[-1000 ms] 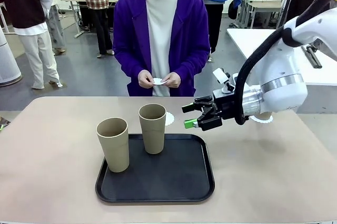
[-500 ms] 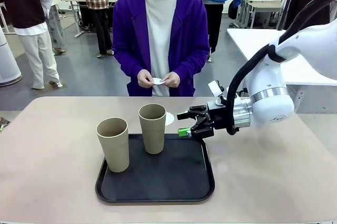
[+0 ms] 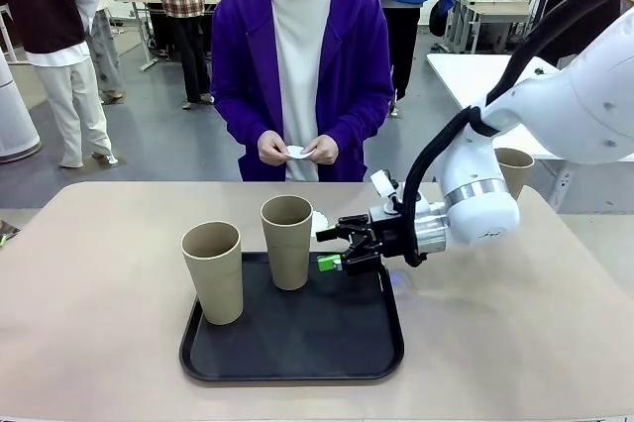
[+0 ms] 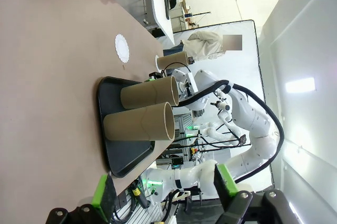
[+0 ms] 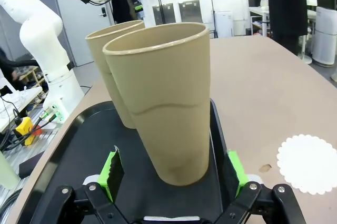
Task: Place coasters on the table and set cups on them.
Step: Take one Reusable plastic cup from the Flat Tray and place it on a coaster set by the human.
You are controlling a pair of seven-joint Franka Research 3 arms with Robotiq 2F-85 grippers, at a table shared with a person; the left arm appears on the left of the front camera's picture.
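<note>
The right pincer [image 3: 330, 249] was seen spread wide and empty, held low over the far right part of the black tray [image 3: 297, 358]. Its green pads [image 5: 112, 169] were pointed leftward at the far cup [image 3: 287, 241], just beside it, and no contact could be made out. In the right wrist view that cup was framed between the two fingers, upright on the tray. A second cup [image 3: 212, 271] was stood upright on the tray's left side, nearer the robot. A third cup [image 3: 513, 168] was partly hidden behind the right arm [image 3: 555, 115], at the far right of the counter [image 3: 99, 283].

A coaster [image 3: 319, 222] was laid flat on the counter just behind the far cup, off the tray. A second coaster [image 3: 297, 153] was held between the person's hands [image 3: 272, 148] at the far side.

The left pincer [image 4: 163, 195] was likewise held wide open with nothing in it — well apart from the tray and cups.
</note>
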